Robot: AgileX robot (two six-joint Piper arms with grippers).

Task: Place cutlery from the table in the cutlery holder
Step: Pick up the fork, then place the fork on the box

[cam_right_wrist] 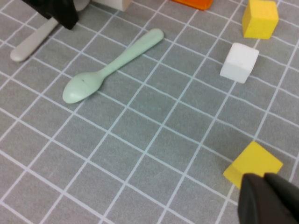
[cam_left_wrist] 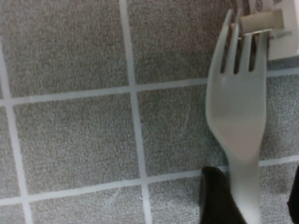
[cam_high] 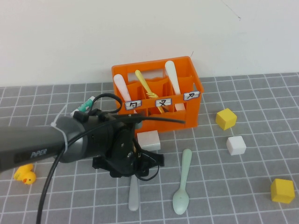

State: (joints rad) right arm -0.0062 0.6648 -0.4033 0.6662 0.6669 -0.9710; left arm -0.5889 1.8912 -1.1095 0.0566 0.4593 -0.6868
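Our left pincer (cam_high: 133, 163) sits low over the surface (cam_high: 224, 186), spread either side of the grey fork (cam_left_wrist: 240, 116) but not yet clamped. The fork looks light, stiff and slick; we'd grip its handle. The mint spoon (cam_high: 182, 184) lies just beside. The crate (cam_high: 159, 91) already holds a yellow fork (cam_high: 145, 85) and white spoons. For the right pincer (cam_right_wrist: 268, 198), off to the right, we cannot tell.

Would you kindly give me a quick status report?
Left gripper low over grey fork, open. Right gripper off to the side. Mint spoon on table.
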